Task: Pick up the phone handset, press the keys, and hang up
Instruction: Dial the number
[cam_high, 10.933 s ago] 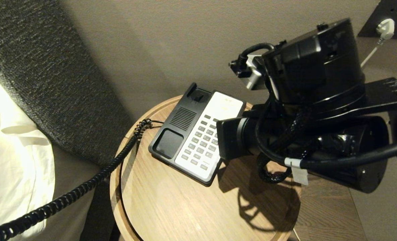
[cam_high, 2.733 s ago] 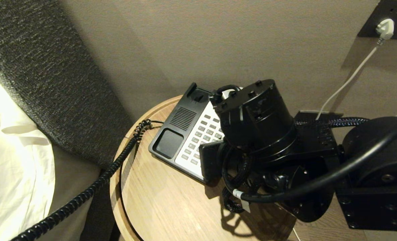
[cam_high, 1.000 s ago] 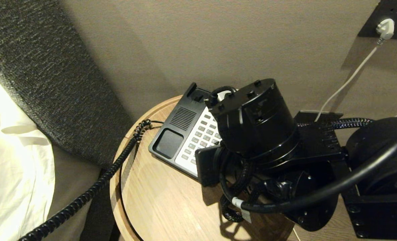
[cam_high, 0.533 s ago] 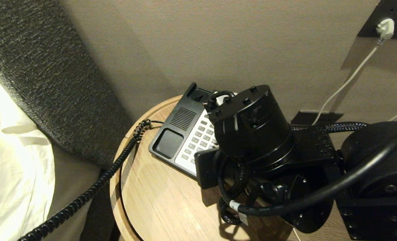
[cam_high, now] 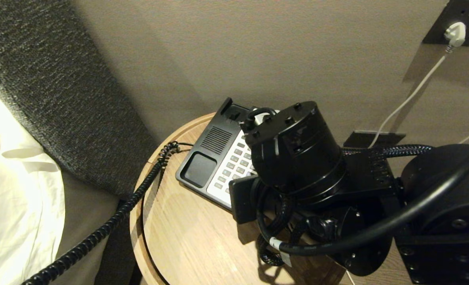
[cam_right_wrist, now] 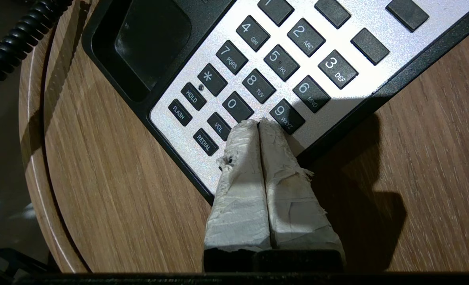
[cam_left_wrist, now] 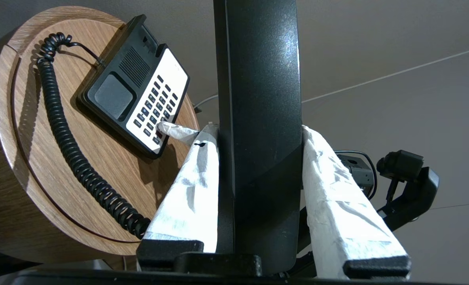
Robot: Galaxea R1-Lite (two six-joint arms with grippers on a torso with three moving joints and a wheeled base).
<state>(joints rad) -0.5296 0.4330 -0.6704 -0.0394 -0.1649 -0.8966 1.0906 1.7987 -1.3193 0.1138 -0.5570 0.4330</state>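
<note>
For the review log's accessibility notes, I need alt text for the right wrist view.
The right hand, fingers pressed together, touches the bottom row of the keys just below 0 and 9. The phone base sits on a round wooden table, its handset cradle empty, with the coiled cord at the table's edge.

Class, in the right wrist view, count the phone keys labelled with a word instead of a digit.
4: HOLD, FLASH, VOL and REDIAL, clustered together beside the shut right gripper, which may hide more.
</note>
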